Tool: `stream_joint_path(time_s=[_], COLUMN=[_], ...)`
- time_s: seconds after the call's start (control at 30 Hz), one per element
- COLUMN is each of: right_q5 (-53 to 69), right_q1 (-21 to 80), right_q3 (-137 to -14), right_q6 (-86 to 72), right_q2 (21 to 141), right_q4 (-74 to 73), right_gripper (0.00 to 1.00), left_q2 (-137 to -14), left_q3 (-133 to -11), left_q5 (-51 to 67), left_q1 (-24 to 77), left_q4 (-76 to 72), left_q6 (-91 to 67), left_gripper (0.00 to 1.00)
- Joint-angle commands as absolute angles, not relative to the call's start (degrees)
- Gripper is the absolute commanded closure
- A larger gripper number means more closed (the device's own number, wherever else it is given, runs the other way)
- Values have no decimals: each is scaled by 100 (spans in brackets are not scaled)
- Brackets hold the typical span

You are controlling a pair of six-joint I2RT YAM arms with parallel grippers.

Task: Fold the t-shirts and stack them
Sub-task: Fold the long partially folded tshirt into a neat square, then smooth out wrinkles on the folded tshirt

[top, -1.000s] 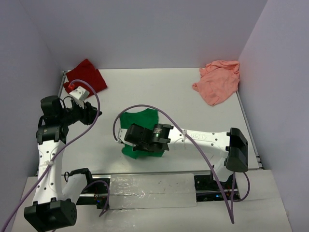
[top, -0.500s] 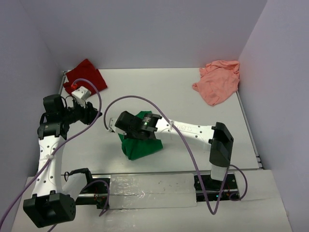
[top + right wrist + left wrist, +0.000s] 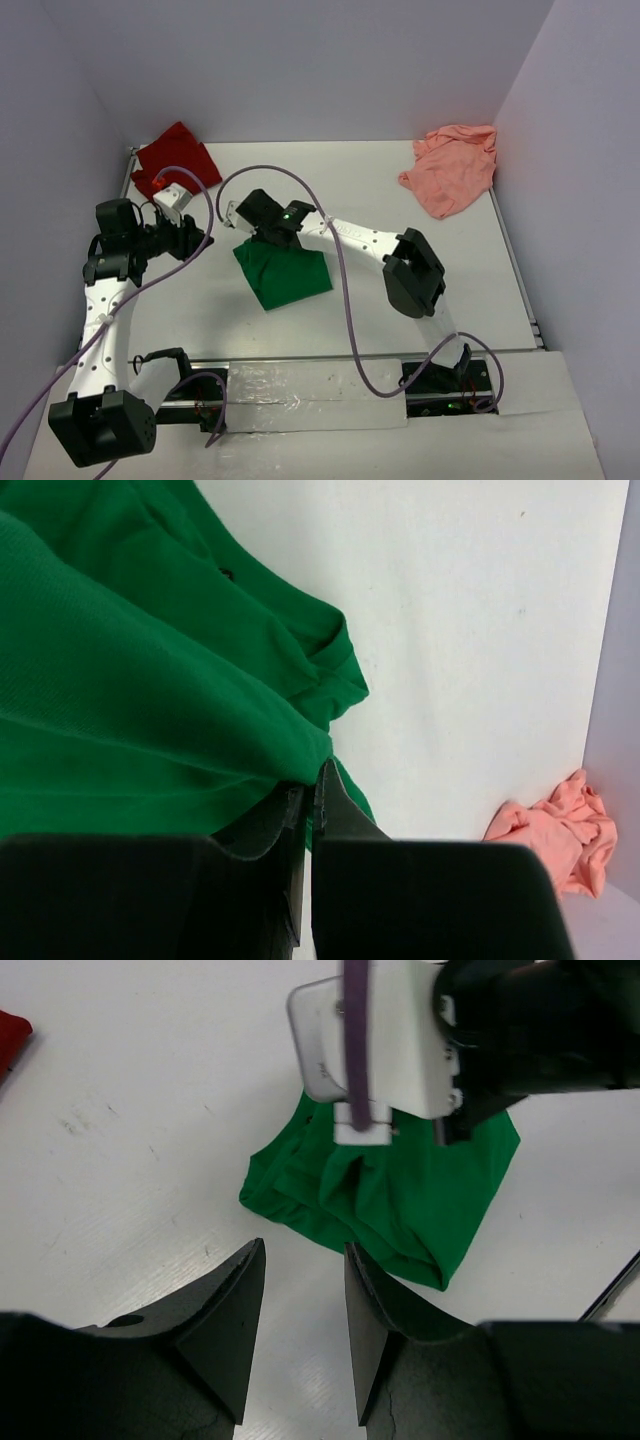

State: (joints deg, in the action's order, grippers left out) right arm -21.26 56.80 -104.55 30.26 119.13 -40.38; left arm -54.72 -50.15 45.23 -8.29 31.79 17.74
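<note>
Cloth so limp and light wants hem grips: right hand (image 3: 308,785) clamps the green t-shirt (image 3: 285,280), left hand (image 3: 300,1270) hovers slightly open, empty.

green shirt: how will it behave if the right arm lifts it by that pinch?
Likely floppy: the green t-shirt lies in soft folds, so it should drape and sag from the right gripper, which is shut on one edge. Probably light, since thin cloth bunches at the pinch. If pushed across the table, it would likely crumple rather than slide whole.
</note>
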Motion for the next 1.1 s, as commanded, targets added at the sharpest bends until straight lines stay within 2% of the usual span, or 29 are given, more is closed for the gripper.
stream_joint_path(time_s=[0.0, 0.13, 0.2, 0.23, 0.33, 0.47, 0.6, 0.67, 0.77, 0.8, 0.83, 0.87, 0.93, 1.0, 1.07], right_q5=[-2022, -1706, -1793, -1749, -2038, -2933, -4084, -4192, -3938, -3555, -3368, -3236, -2876, -2463, -2374], right_q1=[5529, 5441, 5440, 5440, 5467, 5484, 5449, 5353, 5151, 5072, 4915, 4809, 4572, 4246, 4097], right_q3=[-10880, -10890, -10863, -10881, -10706, -10319, -9417, -8880, -8623, -8657, -8753, -8945, -9114, -9018, -8572], right_q6=[3199, 3085, 3015, 2945, 2831, 2839, 3014, 2962, 2506, 2235, 2085, 1926, 1338, 1187, 1186], right_q2=[12198, 12594, 12778, 12840, 12920, 12824, 12071, 11604, 10611, 10217, 10074, 9950, 9574, 9248, 8670], right_q4=[-3560, -3175, -2954, -2884, -2175, -715, 1243, 2134, 1997, 1351, 910, 540, -594, -1183, -1265], right_gripper=[100, 98, 85, 63, 47, 43, 42, 42, 49, 68, 77, 100, 100, 100, 100], left_q2=[-5502, -5519, -5555, -5572, -5599, -5564, -5537, -5528, -5746, -5870, -5993, -6290, -6747, -7030, -7452], left_q3=[-5062, -5045, -5054, -5071, -5045, -4992, -4948, -4922, -5027, -5184, -5281, -5369, -5615, -5739, -5774], left_q5=[4763, 4834, 4843, 4886, 4939, 4904, 4799, 4834, 5070, 5132, 5202, 5247, 5309, 5195, 5107], left_q1=[-817, -817, -817, -809, -809, -809, -809, -800, -634, -555, -432, -196, 182, 728, 1218], left_q4=[2874, 2848, 2839, 2848, 2865, 2795, 2646, 2453, 2303, 2338, 2399, 2460, 2557, 2505, 2356], left_q6=[1872, 1854, 1837, 1837, 1837, 1784, 1679, 1591, 1547, 1547, 1573, 1556, 1590, 1530, 1441], left_gripper=[53, 53, 53, 53, 53, 53, 53, 53, 53, 53, 54, 55, 62, 73, 77])
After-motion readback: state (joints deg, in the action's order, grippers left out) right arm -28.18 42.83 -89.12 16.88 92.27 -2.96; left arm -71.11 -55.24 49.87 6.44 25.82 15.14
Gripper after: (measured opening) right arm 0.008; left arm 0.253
